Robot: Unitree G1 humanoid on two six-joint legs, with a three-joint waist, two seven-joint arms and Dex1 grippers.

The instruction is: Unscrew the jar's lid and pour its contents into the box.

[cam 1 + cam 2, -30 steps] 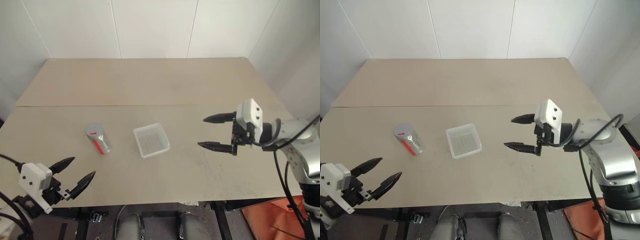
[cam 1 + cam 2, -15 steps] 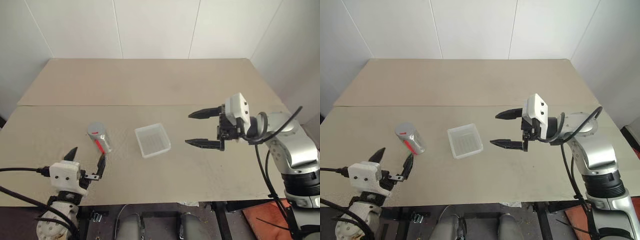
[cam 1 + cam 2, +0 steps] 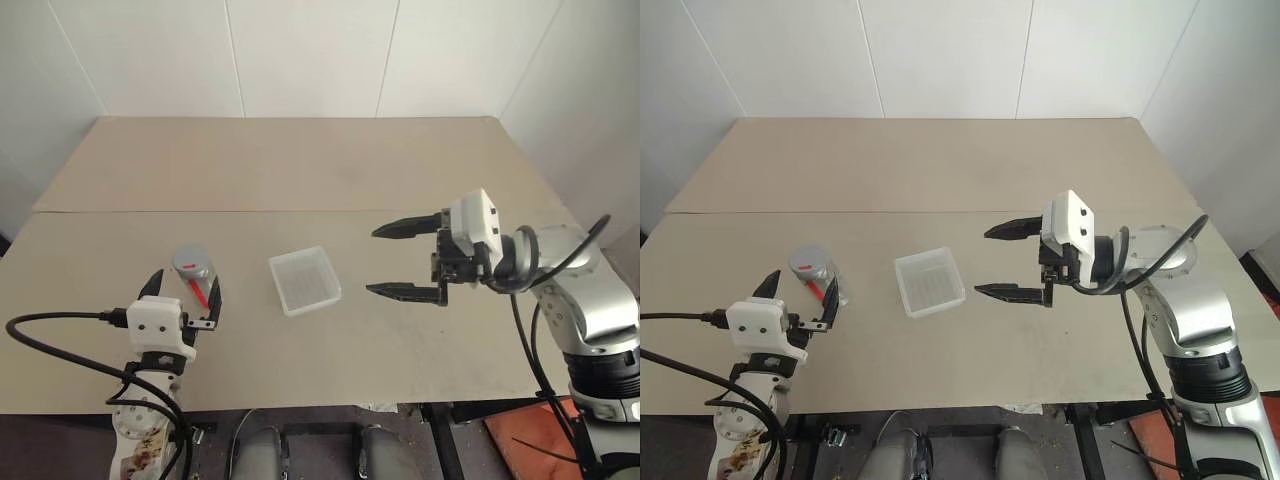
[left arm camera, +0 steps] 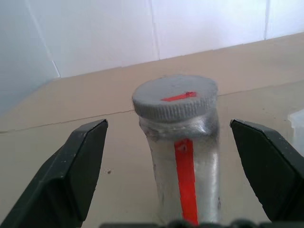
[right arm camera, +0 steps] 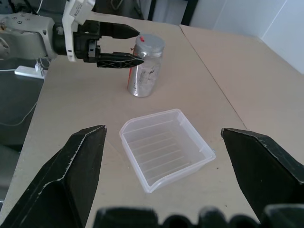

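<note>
Jar (image 3: 195, 276), small and translucent grey with a red stripe down its side, stands upright on the beige table (image 3: 300, 170), towards the near left corner; its grey screw lid (image 4: 175, 97) is on, marked with a red dash; the contents cannot be made out through the wall. It looks light and rigid, probably smooth plastic that could slip or tip if nudged from one side; the safest hold seems to be around the body below the lid, leaving the ribbed cap free for the other fingers to twist. Left gripper (image 3: 183, 291) sits just on the near side of the jar, its two black fingers spread wide on either side of it, apparently not touching. Clear plastic box (image 3: 304, 280), shallow and empty, rests just beside the jar towards the table's middle. Right gripper (image 3: 404, 260) hovers above the table beyond the box, fingers spread and holding nothing; nothing stands between jar and box.
</note>
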